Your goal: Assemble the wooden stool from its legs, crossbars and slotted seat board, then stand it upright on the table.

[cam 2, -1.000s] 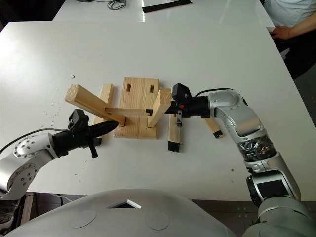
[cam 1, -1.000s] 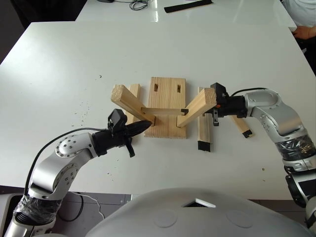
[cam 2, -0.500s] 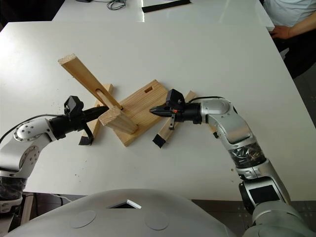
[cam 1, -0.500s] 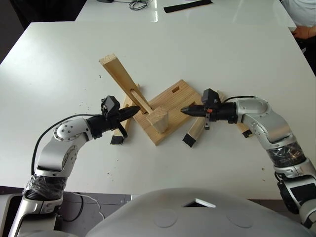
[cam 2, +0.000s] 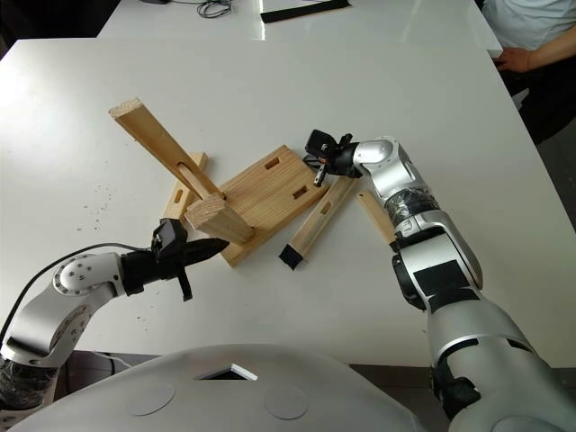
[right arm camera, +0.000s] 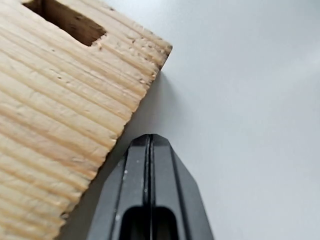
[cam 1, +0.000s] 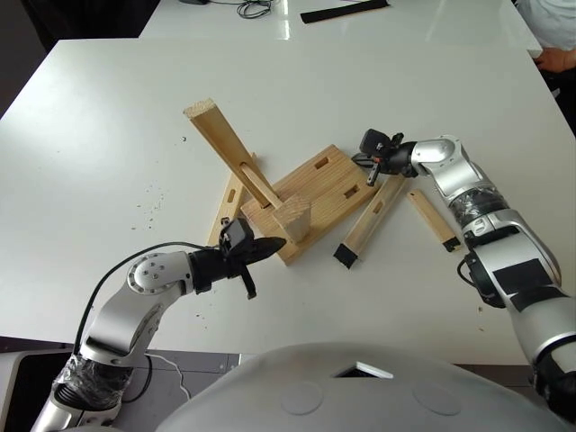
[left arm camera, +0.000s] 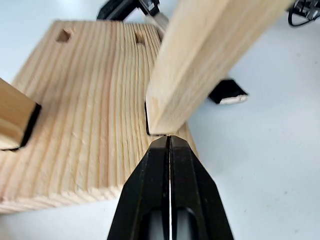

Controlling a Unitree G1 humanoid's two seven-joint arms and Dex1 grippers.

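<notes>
The slotted seat board (cam 1: 315, 184) lies flat and turned diagonally on the white table (cam 1: 108, 108). One long leg (cam 1: 225, 148) rises from it, tilted up to the far left. A second leg (cam 1: 291, 217) stands near the board's front corner, and a crossbar (cam 1: 262, 191) joins the two. My left gripper (cam 1: 274, 243) is shut and empty, its tip (left arm camera: 170, 137) just at the foot of that second leg (left arm camera: 210, 55). My right gripper (cam 1: 357, 160) is shut and empty, its tip (right arm camera: 150, 136) on the table beside the board's far right corner (right arm camera: 75, 85).
A loose leg with a black foot (cam 1: 367, 220) lies right of the board. Another loose leg (cam 1: 229, 200) lies partly under its left side. A short crossbar (cam 1: 432, 219) lies farther right. Black cables and a strap (cam 1: 342, 11) sit at the far edge.
My left gripper has dropped from beside the tilted leg to the board's near corner. My right gripper has drawn back from the board's middle to its far right corner. The board stayed put.
</notes>
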